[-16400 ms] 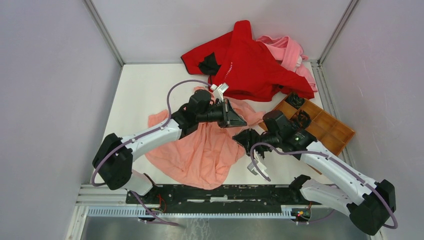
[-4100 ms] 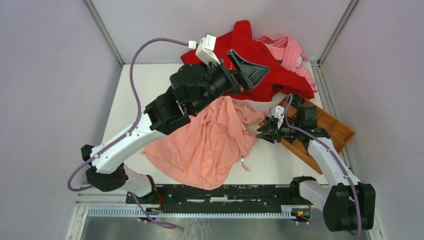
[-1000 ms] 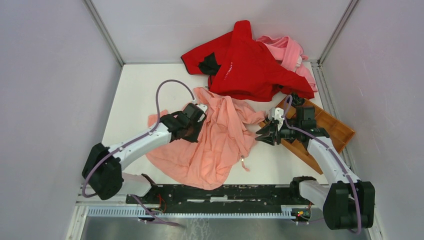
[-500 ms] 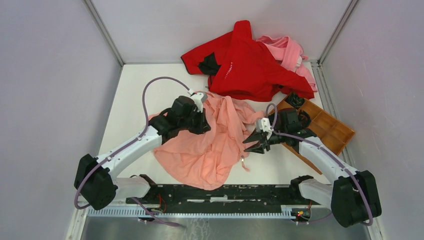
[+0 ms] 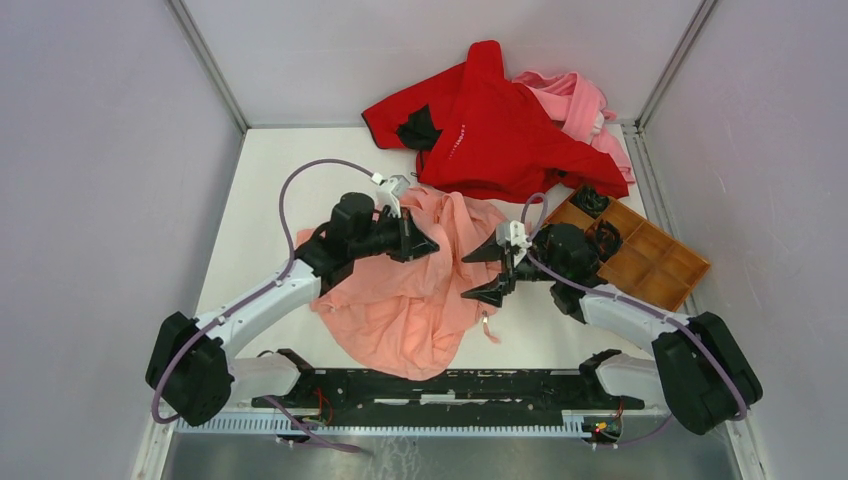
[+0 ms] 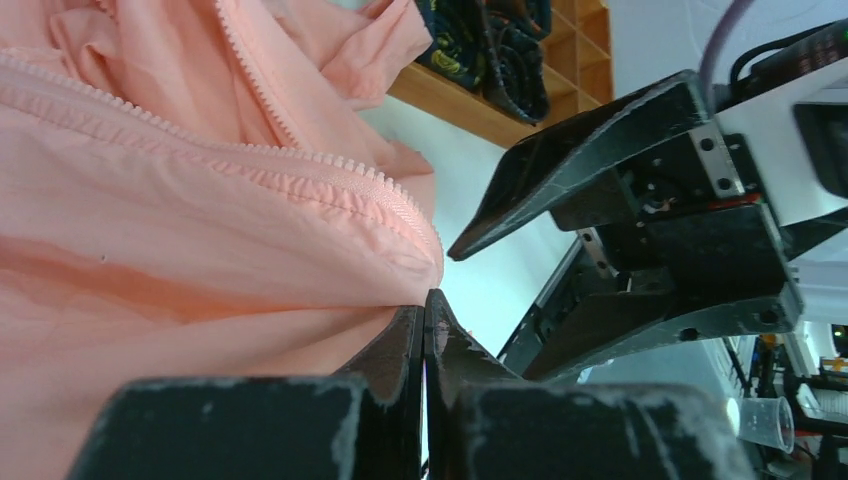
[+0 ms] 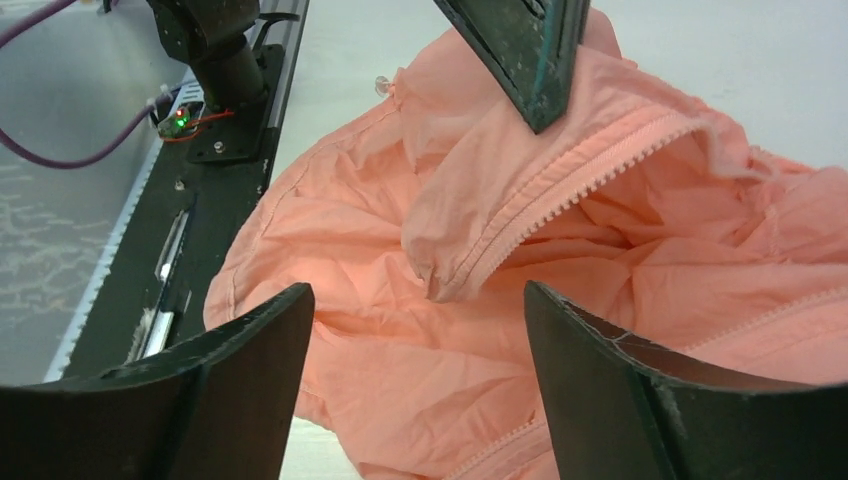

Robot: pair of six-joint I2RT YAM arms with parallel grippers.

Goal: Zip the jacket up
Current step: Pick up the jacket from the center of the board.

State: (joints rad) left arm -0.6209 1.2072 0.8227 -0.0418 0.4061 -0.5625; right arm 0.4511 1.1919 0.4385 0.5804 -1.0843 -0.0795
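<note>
The salmon-pink jacket (image 5: pixel 410 300) lies crumpled on the white table, between the two arms. My left gripper (image 5: pixel 428 246) is shut on a fold of it beside a zipper edge (image 6: pixel 300 172) and holds that fold up. In the right wrist view this raised edge, with its row of zipper teeth (image 7: pixel 570 170), hangs from the left gripper's fingers (image 7: pixel 520 50). My right gripper (image 5: pixel 486 271) is open wide just right of the raised fold, facing it, with nothing between its fingers (image 7: pixel 640 390). A small metal piece (image 5: pixel 485 320) sits on the jacket's right edge.
A bright red garment (image 5: pixel 500 120) and a paler pink one (image 5: pixel 578 98) are heaped at the back. A wooden compartment tray (image 5: pixel 650 260) with dark items lies at the right, behind the right arm. Grey walls enclose the table.
The right gripper has opened wide and moved left, up to the jacket. The left gripper has carried its pinched fold to the right, toward the right gripper.
</note>
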